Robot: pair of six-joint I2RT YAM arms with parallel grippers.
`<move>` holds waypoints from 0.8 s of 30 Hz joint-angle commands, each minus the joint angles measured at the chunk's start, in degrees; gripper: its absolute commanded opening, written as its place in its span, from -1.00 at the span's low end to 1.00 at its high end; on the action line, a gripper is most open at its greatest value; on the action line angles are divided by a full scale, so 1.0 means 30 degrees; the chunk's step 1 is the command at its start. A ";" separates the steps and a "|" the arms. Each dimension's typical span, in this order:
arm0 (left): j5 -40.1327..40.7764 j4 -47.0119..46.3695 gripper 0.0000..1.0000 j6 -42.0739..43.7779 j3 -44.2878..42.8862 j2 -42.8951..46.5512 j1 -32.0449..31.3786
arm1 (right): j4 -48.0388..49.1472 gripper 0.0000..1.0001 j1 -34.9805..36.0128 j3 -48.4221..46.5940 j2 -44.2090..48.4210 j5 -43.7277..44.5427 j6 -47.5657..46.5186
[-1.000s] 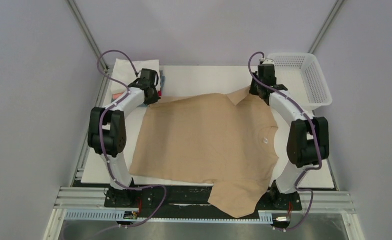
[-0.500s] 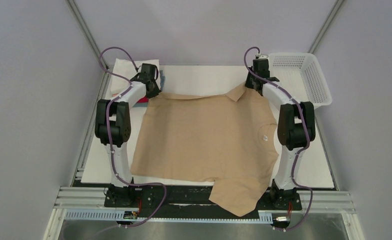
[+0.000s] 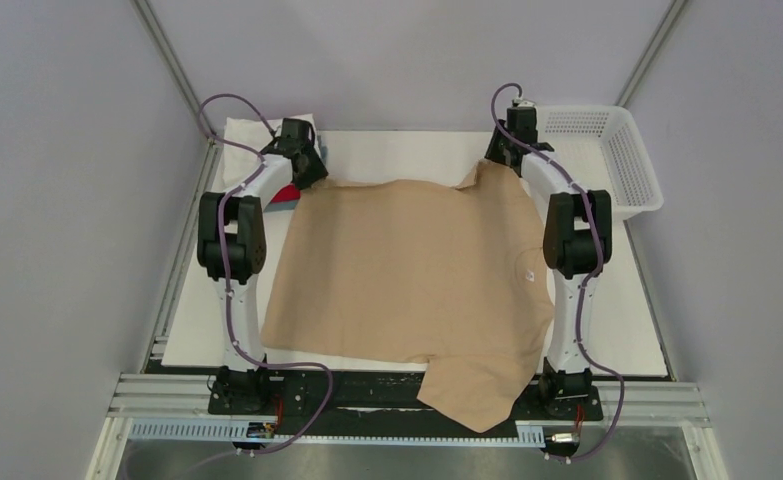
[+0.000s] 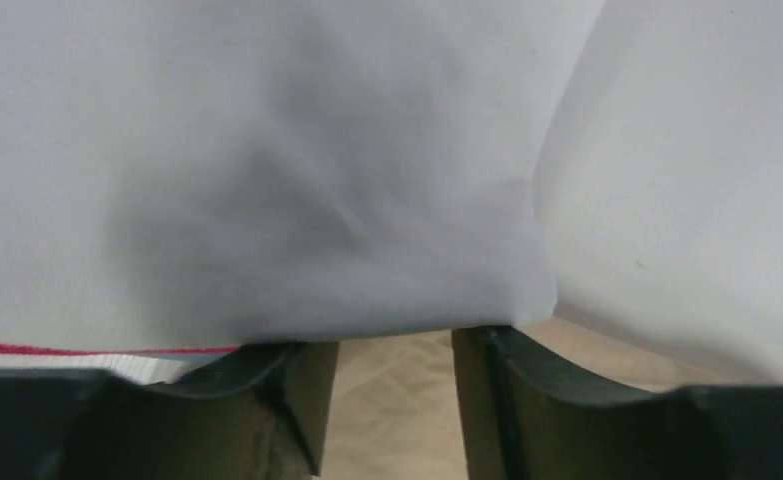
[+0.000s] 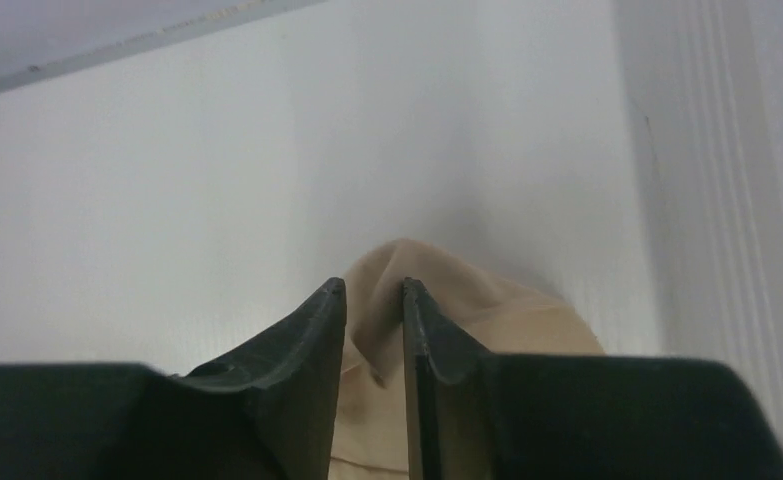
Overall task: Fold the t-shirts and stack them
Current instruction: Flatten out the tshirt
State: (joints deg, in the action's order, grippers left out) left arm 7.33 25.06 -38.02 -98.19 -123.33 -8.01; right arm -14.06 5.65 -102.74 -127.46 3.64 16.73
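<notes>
We see the plain tan short-sleeved cloth tee (image 3: 417,260) flat on the white bench (image 3: 407,150), w/ one sleeve hanging off near edge. At its far corners, left claw (image 3: 310,172) opens near hem & right claw (image 3: 497,165) pinches other sleeve; folded white cloth tee (image 3: 252,140) sits just beyond left claw.

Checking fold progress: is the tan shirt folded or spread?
Spread: the tan shirt lies flat on the table, one sleeve over the near edge.
</notes>
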 commanded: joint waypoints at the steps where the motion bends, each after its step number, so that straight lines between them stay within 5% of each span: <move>1: -0.0811 -0.0763 0.27 -0.1312 -0.0986 0.0423 0.0126 | 0.0505 -0.23 -0.0324 -0.2773 -0.1029 -0.2072 0.1257; 2: -0.1516 -0.1014 0.61 -0.1289 -0.0842 0.0580 0.0123 | 0.0474 -0.07 -0.0337 -0.2908 -0.0991 -0.2382 0.1287; 4: -0.2460 -0.1404 0.95 -0.1175 -0.0459 0.1195 0.0089 | 0.0444 0.20 -0.0338 -0.2700 -0.0537 -0.2717 0.1251; 8: -0.3332 -0.1970 1.00 -0.1009 0.0813 0.2758 -0.0092 | 0.0442 0.97 -0.0311 -0.0847 0.1287 -0.3631 0.1101; 24: -0.1089 -0.1361 1.00 -0.0244 0.5149 0.9139 -0.1335 | 0.0383 1.00 0.1104 1.2484 1.1668 -0.4670 0.2762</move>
State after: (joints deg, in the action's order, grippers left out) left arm 2.04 20.93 -39.53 -86.26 -100.86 -11.84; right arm -13.80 8.10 -72.75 -100.18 -10.59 20.93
